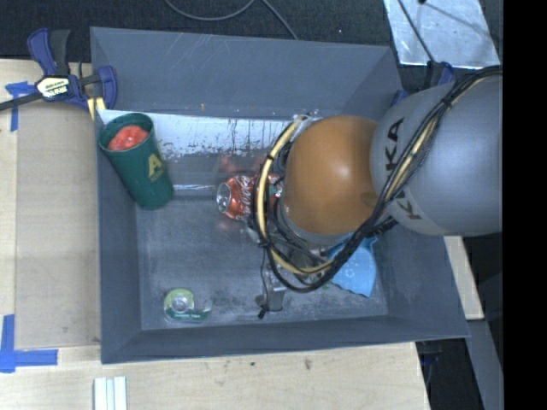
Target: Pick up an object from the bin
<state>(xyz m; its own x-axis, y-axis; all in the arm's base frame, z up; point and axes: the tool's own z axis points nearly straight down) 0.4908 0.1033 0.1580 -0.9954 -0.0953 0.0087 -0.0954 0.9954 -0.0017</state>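
Note:
My gripper (272,300) hangs below the orange cover, its tip just above the bin floor near the front wall, right of centre. Whether anything sits between its fingers I cannot make out. A crushed red soda can (235,197) lies behind it in the middle of the bin, partly hidden by the arm's cables. A blue cloth (360,272) lies to the gripper's right, half under the arm. A small clear-green tape roll (183,305) rests on the floor to the left, near the front wall.
A dark green cup (137,161) with red contents lies tilted in the back left corner. The arm and its orange cover hide the right middle of the bin. Bare floor stretches between the tape roll and the gripper.

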